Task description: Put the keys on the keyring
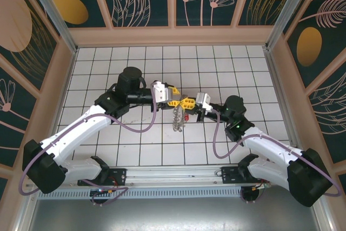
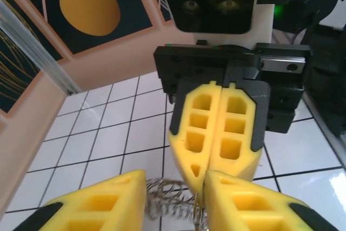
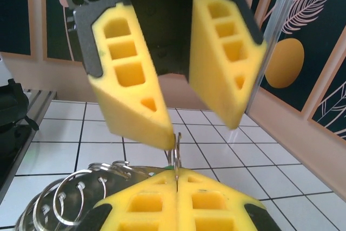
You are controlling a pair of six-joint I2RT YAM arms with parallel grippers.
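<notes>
Yellow foam fingers of the right tool [image 3: 175, 187] are pressed flat together, pinching a thin silvery wire of the keyring [image 3: 70, 201], whose coiled loops hang just beside that tool. The left tool [image 2: 175, 201] stands partly open, with the ring's coil showing in the gap between its fingers; whether they touch it I cannot tell. Both arms reach in from the near edge, forearms roughly level, their tools meeting tip to tip over the middle of the white tiled counter [image 1: 108, 68]. Below them the ring dangles toward the tiles.
</notes>
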